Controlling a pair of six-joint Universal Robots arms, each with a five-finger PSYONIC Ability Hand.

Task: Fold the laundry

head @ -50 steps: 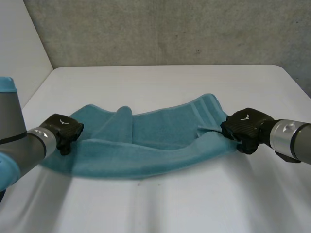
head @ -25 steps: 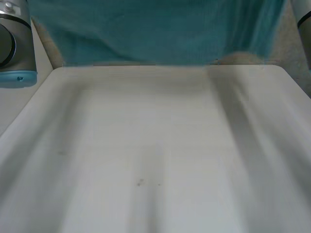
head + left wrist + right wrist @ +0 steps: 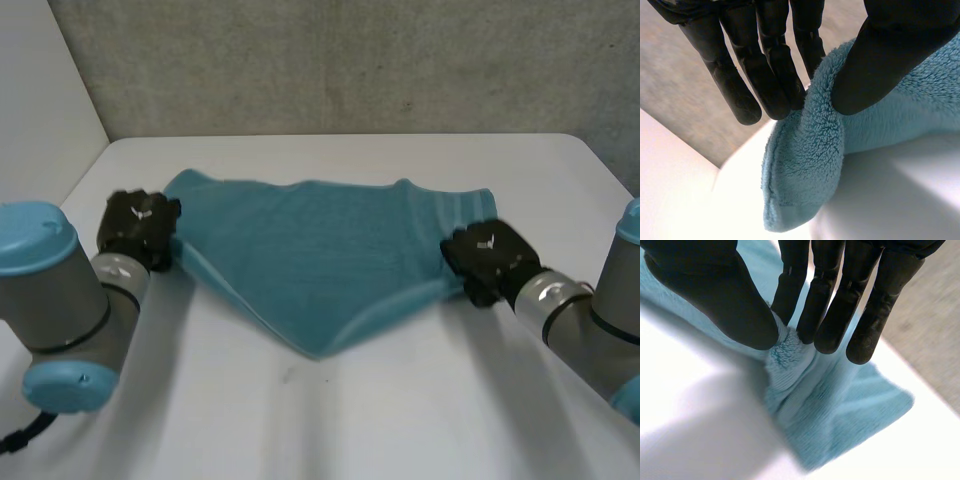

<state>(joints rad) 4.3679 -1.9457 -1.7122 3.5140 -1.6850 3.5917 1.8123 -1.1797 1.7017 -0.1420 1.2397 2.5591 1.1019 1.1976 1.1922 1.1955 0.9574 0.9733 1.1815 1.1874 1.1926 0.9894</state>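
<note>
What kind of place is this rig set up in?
Likely a lab test cell: white table, plain grey wall behind it, one teal towel pinched by the left hand and right hand.

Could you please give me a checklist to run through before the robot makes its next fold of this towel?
1. Left hand pinching the towel at its left end: ok, thumb and fingers clamp the cloth.
2. Right hand pinching the right end: ok.
3. Towel wholly on the table: not ok, both hands hold its ends up.
4. Towel spread square: not ok, its near edge dips to a point between the hands.
5. One layer alone in each pinch: cannot tell.
</note>
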